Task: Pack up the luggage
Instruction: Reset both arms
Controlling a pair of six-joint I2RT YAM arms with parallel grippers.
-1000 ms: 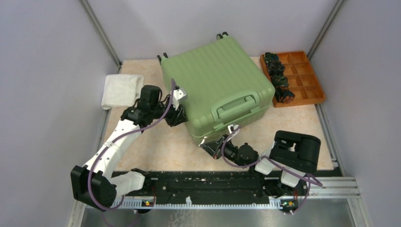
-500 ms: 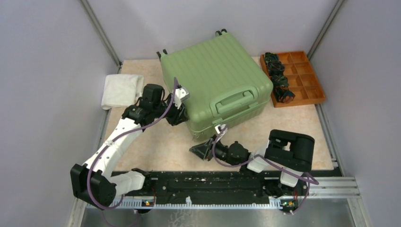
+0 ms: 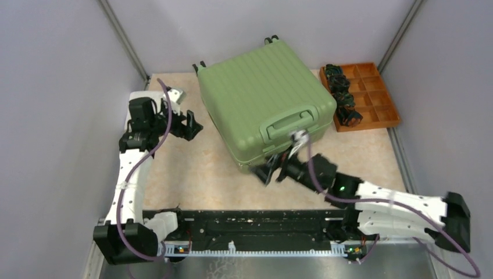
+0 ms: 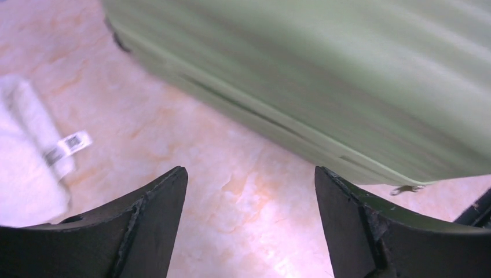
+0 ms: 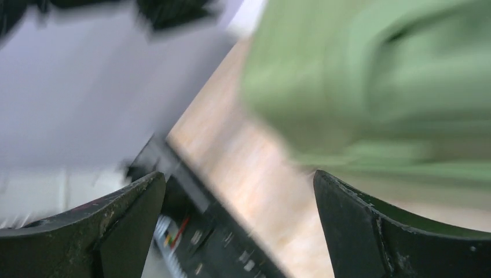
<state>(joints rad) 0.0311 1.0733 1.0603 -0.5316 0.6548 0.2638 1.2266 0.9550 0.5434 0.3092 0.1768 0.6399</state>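
Note:
The luggage (image 3: 264,96) is a light-green ribbed suitcase lying closed on the table, handle facing the arms. My left gripper (image 3: 191,125) hangs open to the left of it, apart from the shell. In the left wrist view the gripper (image 4: 250,220) has only bare tabletop between its fingers, with the luggage (image 4: 324,75) above. My right gripper (image 3: 268,172) is open at the luggage's near front corner, blurred by motion. In the right wrist view the gripper (image 5: 240,226) holds nothing, with the green shell (image 5: 370,87) up to its right.
An orange compartment tray (image 3: 381,93) with dark items along its left side stands right of the luggage. A white folded towel (image 4: 23,168) lies at the left under the left arm. The black base rail (image 3: 261,224) runs along the near edge. Walls close in on both sides.
The left gripper has let go of the luggage's left side, swung left and opened. The right gripper has opened and its arm has risen near the luggage's front corner.

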